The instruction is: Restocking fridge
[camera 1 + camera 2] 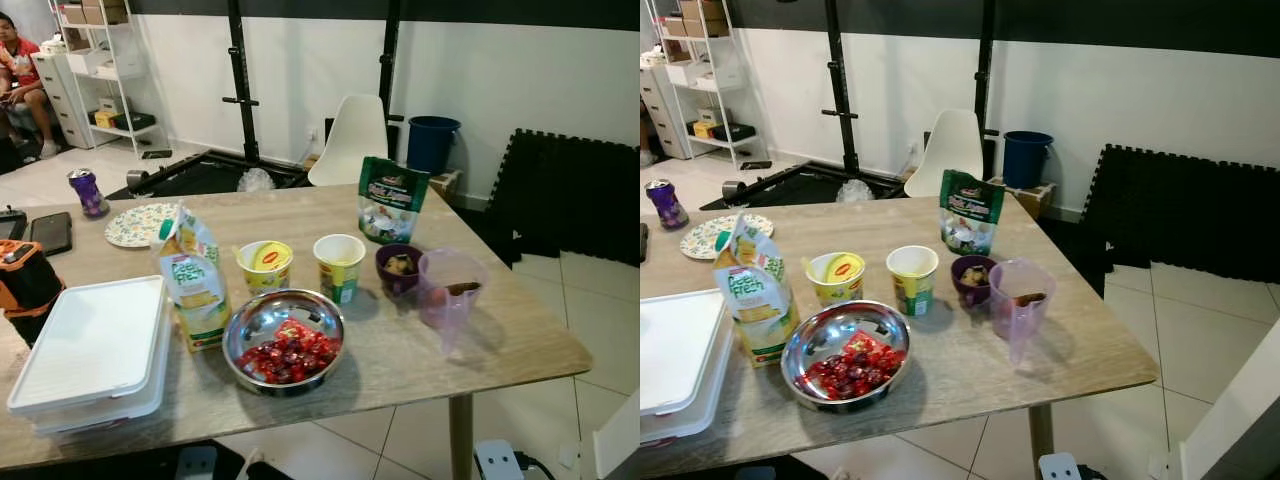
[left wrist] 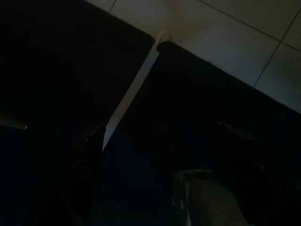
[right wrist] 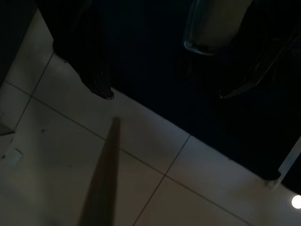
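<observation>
On the wooden table [image 1: 480, 340] the juice carton [image 1: 193, 280] stands at nine o'clock from the bowl of cherries [image 1: 285, 345], while both wrist views show the left gripper [image 2: 164, 141] and right gripper [image 3: 164, 89] spread open above floor tiles.

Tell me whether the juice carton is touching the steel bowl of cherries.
Cannot tell. In the left eye view the juice carton overlaps the steel bowl's rim; the right eye view shows neither a plain gap nor plain contact.

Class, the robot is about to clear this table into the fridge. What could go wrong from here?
1. The open steel bowl of red fruit sits near the table's front edge; a nudge may spill it.
2. The tall juice carton stands right beside the bowl and could topple.
3. The lilac plastic jug near the right edge looks light and tippable.
</observation>
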